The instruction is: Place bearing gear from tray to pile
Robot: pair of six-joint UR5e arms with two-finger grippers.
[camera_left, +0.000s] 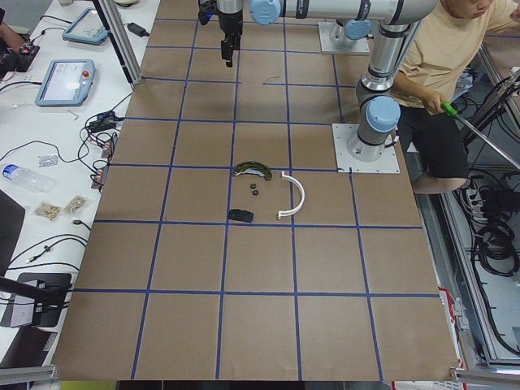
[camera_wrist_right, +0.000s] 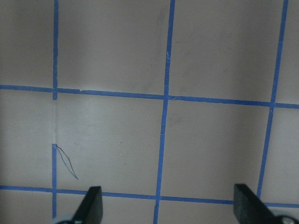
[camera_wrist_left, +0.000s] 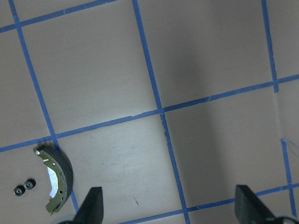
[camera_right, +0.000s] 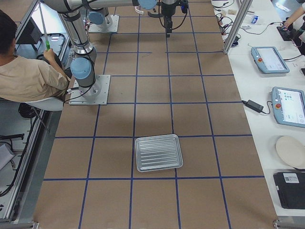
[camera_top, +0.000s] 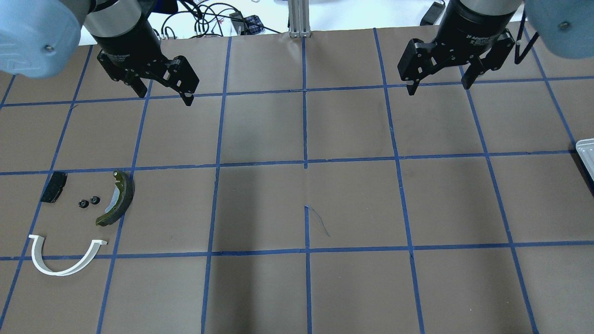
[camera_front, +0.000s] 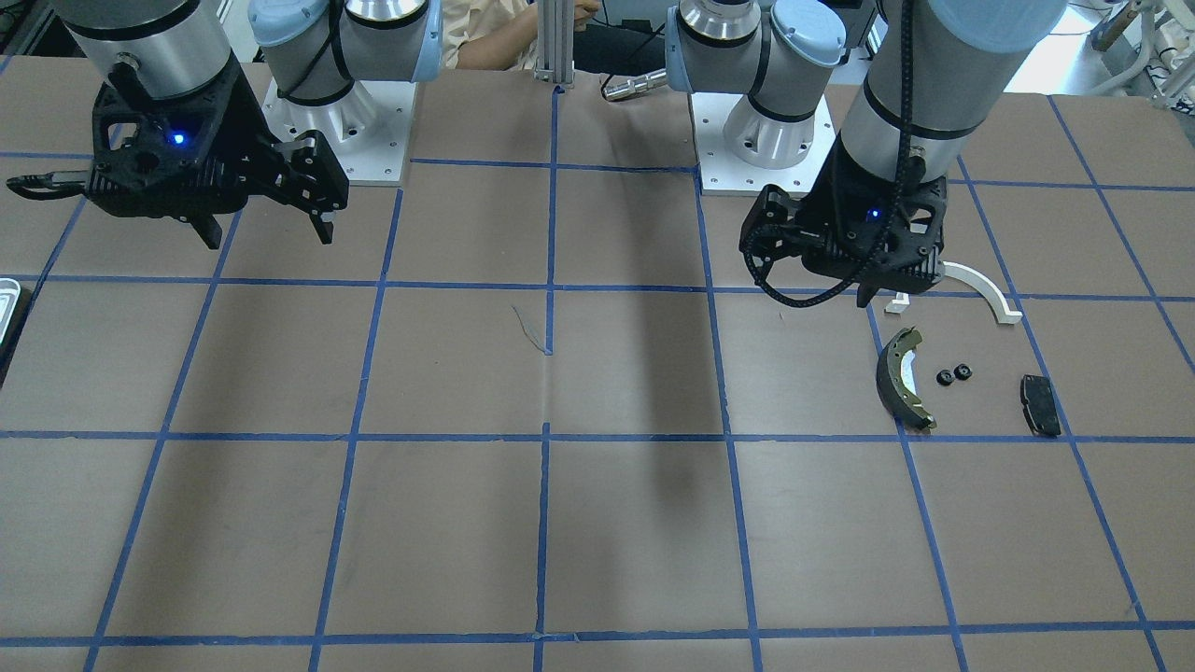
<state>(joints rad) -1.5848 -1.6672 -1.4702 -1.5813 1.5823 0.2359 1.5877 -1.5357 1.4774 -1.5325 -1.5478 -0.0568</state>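
Looking down from above, we see two small black bearing gears [camera_top: 94, 200] lying on the brown table [camera_top: 352, 204] inside the pile, between the flat black brake pad [camera_top: 53, 187] and the olive-green brake shoe [camera_top: 124, 197]. They touch neither part. The gears sit just beside each other, and the line through the pair runs from the pad's side towards the shoe's hollow side. It is close to level across the overhead view, with the gear nearer the shoe a little farther from the robot. Each gear is round and rests flat, so we cannot make out a long axis or a facing for either one. The white plastic arch [camera_top: 59, 273] lies near them on the robot's side, its open ends turned towards the gears.

The silvery tray [camera_right: 158, 152] sits well apart at the table's right end, with only its ribbed floor showing.

The left gripper [camera_top: 163, 96] hangs above the table beyond the pile, jaws spread wide with nothing between them. The right gripper [camera_top: 438, 88] hangs over the far right squares, jaws equally spread and holding nothing.
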